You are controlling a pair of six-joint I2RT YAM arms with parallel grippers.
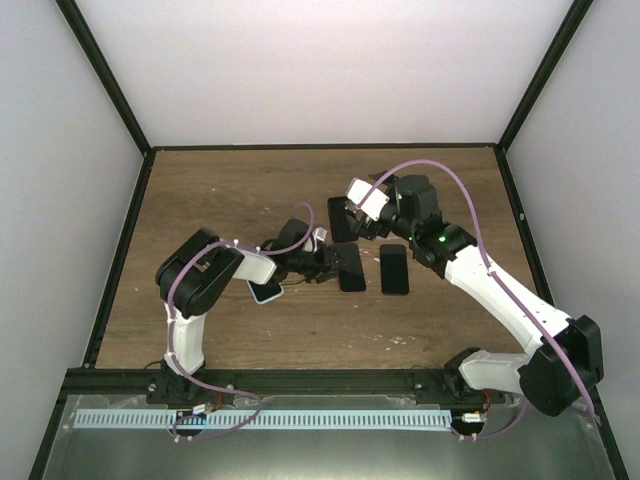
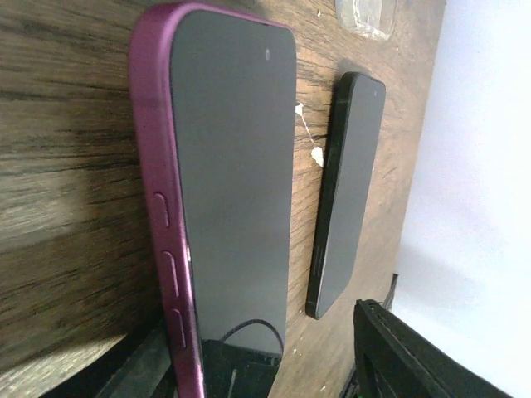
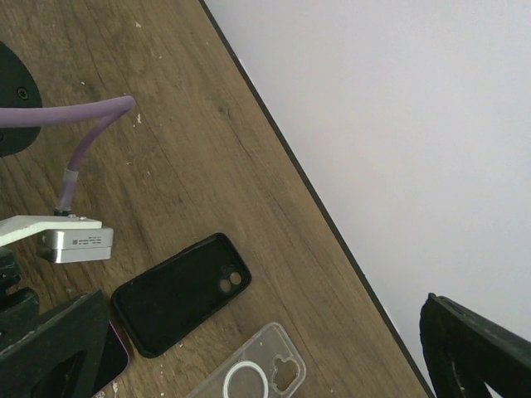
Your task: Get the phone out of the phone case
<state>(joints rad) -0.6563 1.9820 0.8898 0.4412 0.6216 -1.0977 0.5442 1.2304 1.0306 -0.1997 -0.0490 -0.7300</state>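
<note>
**A:** Where is the phone [image 2: 236, 166] to be found, reckoned from the left gripper [image 1: 327, 263]?

**B:** It is seen just ahead of that gripper, screen up on the table [image 2: 66, 124], with its near end reaching in between the fingers. It is seated fully in the purple phone case [image 2: 152, 166], whose lip is wrapped along the edge that carries the side buttons. Nothing has been taken out yet.

**A:** And how are the jaws set?

**B:** On the left gripper they are parted. One finger is at the case's edge and the other stands well apart from the phone, so nothing is pinched. The right gripper [image 1: 342, 218] is spread wide and holds nothing. A black case [image 3: 181, 292] and a clear case [image 3: 249, 377] lie below it, with the purple one at its near corner.

**A:** How might the step be done well?

**B:** A fresh hold seems to be called for. The case should probably be pinned by one gripper at its rim, not across the glass. The phone can then be eased up at a corner, where the lip is most readily peeled back. A squeeze across the whole width would likely clamp phone and case together, so it is best avoided. The bare black phone [image 2: 348, 182] lies just beyond the cased one and apart from it. It should be left undisturbed, so any sliding push is better directed away from it.
</note>
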